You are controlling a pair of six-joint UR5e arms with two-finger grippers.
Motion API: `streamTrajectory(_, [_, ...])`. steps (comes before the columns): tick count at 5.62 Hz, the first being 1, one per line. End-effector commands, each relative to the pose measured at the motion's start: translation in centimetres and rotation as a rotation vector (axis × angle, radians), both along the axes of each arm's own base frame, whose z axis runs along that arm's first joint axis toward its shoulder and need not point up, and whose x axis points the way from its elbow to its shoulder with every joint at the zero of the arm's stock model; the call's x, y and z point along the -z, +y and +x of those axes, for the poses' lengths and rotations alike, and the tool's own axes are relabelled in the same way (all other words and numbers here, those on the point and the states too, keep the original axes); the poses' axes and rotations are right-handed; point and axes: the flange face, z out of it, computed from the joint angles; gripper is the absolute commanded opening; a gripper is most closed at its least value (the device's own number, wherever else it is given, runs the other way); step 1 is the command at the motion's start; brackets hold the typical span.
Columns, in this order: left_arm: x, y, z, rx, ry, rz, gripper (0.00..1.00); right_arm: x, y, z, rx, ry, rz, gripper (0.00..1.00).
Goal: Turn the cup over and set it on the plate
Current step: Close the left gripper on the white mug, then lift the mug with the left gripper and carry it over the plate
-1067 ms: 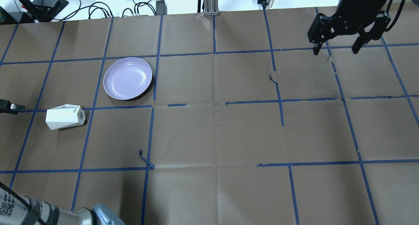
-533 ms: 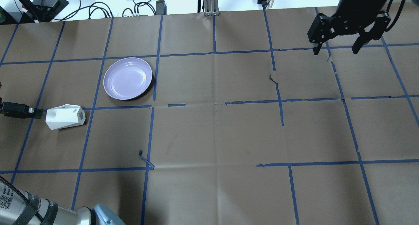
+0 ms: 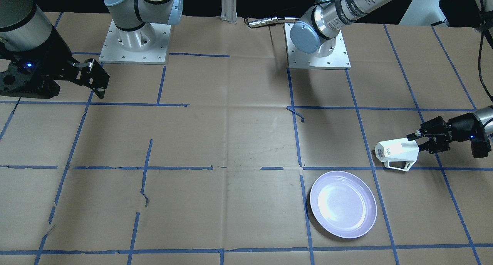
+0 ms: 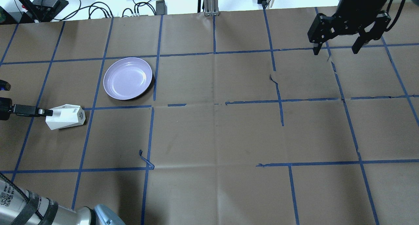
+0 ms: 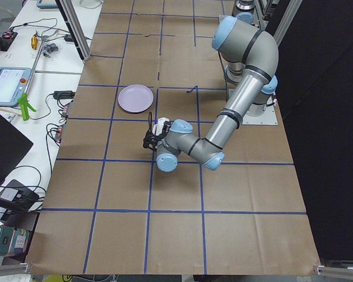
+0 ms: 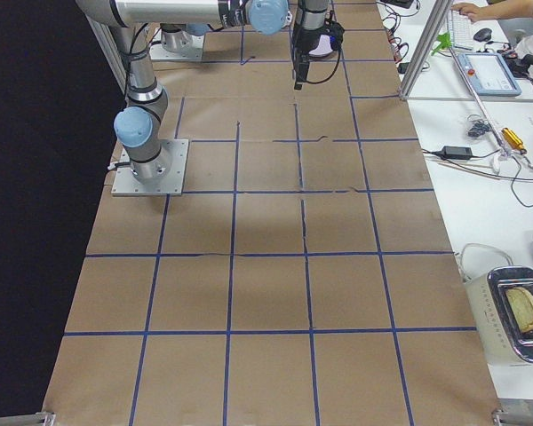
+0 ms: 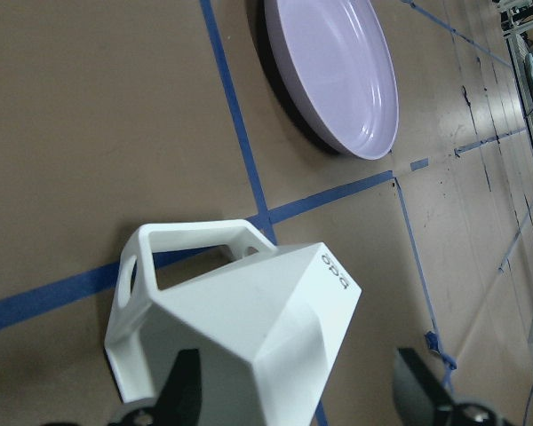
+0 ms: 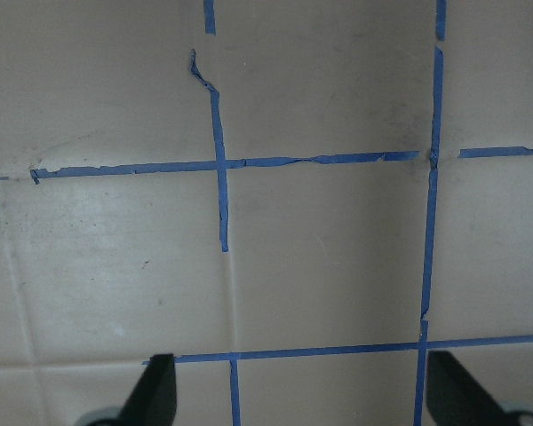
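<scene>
The white faceted cup (image 4: 65,116) lies on its side on the paper near the table's left edge, its handle on the side toward the plate; it also shows in the front view (image 3: 396,153) and the left wrist view (image 7: 240,328). The lavender plate (image 4: 128,78) sits empty just beyond it, also in the front view (image 3: 343,204) and the left wrist view (image 7: 338,71). My left gripper (image 4: 48,112) is open, held low, its fingers (image 7: 422,382) on either side of the cup's end. My right gripper (image 4: 336,50) is open and empty at the far right.
Brown paper with blue tape grid lines covers the table (image 4: 216,136). Loose tape curls up near the middle left (image 4: 145,159). Cables and power bricks (image 4: 147,7) lie past the far edge. The arm bases (image 3: 134,37) stand at the robot's side.
My left gripper has moved right, from the table's left edge to the cup, and its fingers now reach around the cup's end. The cup, plate and right arm have not moved.
</scene>
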Motion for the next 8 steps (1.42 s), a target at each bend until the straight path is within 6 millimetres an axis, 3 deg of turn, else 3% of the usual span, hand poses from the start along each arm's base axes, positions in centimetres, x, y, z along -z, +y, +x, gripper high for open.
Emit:
streamTrajectory(1, [-1.0, -0.1, -0.6, 0.01, 0.006, 0.002, 0.0, 0.0, 0.0, 0.0, 0.0, 0.0, 0.0, 1.0])
streamTrajectory(2, [-2.7, -0.5, -0.2, 0.006, -0.023, -0.021, 0.0, 0.0, 0.0, 0.0, 0.0, 0.0, 0.0, 1.0])
streamTrajectory(3, [-5.8, -1.1, -0.8, -0.011, -0.051, -0.05, 0.0, 0.0, 0.0, 0.0, 0.0, 0.0, 0.0, 1.0])
streamTrajectory(4, [-10.9, -2.6, -4.3, -0.027, -0.108, -0.027, 0.0, 0.0, 0.0, 0.0, 0.0, 0.0, 0.0, 1.0])
streamTrajectory(5, [-15.7, -4.5, -10.5, -0.01, -0.169, 0.008, 0.0, 0.0, 0.0, 0.0, 0.0, 0.0, 0.0, 1.0])
streamTrajectory(6, [-19.8, -7.1, -18.3, 0.058, -0.289, -0.039, 0.0, 0.0, 0.0, 0.0, 0.0, 0.0, 0.0, 1.0])
streamTrajectory(7, [-20.8, -9.3, -24.6, 0.111, -0.527, -0.01, 0.0, 0.0, 0.0, 0.0, 0.0, 0.0, 0.0, 1.0])
streamTrajectory(8, [-21.1, -11.0, -31.1, 0.092, -0.593, -0.029, 0.0, 0.0, 0.0, 0.0, 0.0, 0.0, 0.0, 1.0])
